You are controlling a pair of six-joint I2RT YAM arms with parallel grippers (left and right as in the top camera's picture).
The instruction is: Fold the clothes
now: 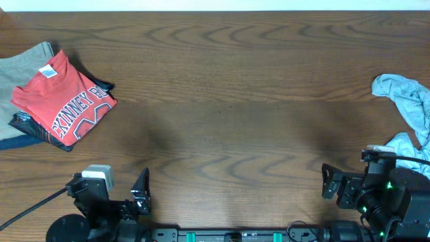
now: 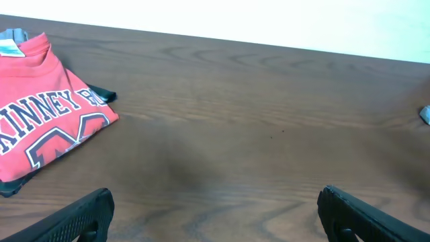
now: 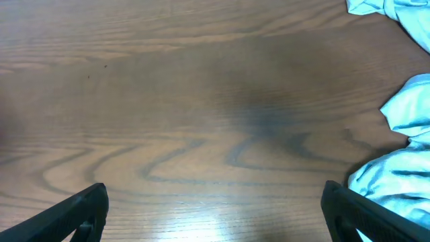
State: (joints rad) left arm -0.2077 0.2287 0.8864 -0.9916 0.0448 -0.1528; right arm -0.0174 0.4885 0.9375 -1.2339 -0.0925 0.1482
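Note:
A folded red T-shirt (image 1: 64,99) with white lettering tops a stack of folded clothes at the table's left edge; it also shows in the left wrist view (image 2: 40,114). A crumpled light blue garment (image 1: 408,107) lies at the right edge, and shows in the right wrist view (image 3: 403,161). My left gripper (image 2: 215,215) is open and empty, raised at the front left (image 1: 111,195). My right gripper (image 3: 215,215) is open and empty at the front right (image 1: 346,185), just left of the blue garment.
A folded grey garment (image 1: 20,64) and a dark one (image 1: 27,128) lie under the red T-shirt. The brown wooden table (image 1: 228,101) spans the view. A black cable (image 1: 27,208) trails from the left gripper.

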